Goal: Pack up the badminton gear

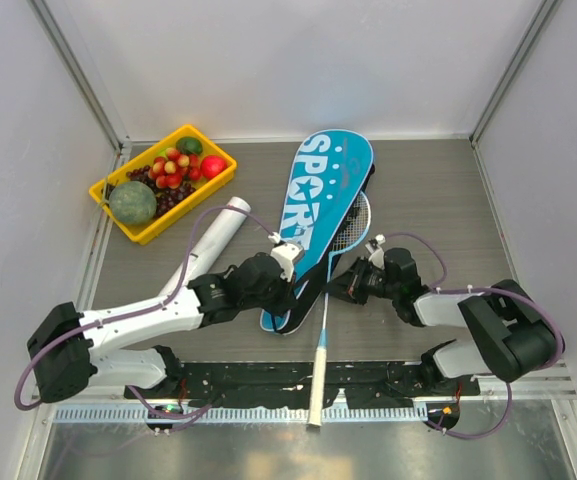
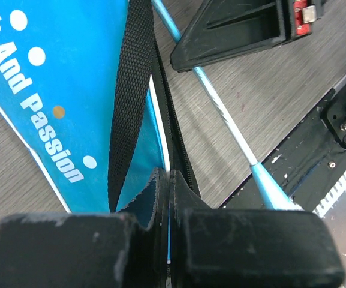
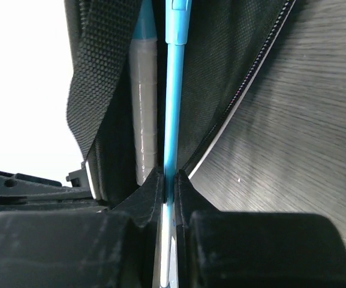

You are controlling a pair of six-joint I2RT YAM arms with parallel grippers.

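The left gripper [image 1: 290, 262] is clenching the zipper edge of the blue bag [image 1: 328, 180], which is lying mid-table with its narrow end toward the arms; the right gripper [image 1: 341, 288] is pinching the light-blue shaft [image 1: 322, 330] of a racket [image 1: 353, 225] whose head is lying against the bag's open side while its white handle [image 1: 315, 395] is reaching back over the arms' base rail. By the look of it, this racket is being fed into the bag; to do that well, the left arm should be holding the flap lifted while the right is sliding the shaft straight along the opening, so the frame is not snagging on the zipper or the black strap [image 2: 131, 90]. The right wrist view is showing what the top camera is missing: a pale wrapped cylinder [image 3: 144, 108] inside the bag, probably the other racket's handle; the left wrist view is showing the fingers [image 2: 187, 201] biting only the thin fabric rim; only the top view is showing the white tube [image 1: 213, 245] lying unpacked beside the yellow tray [image 1: 190, 205].
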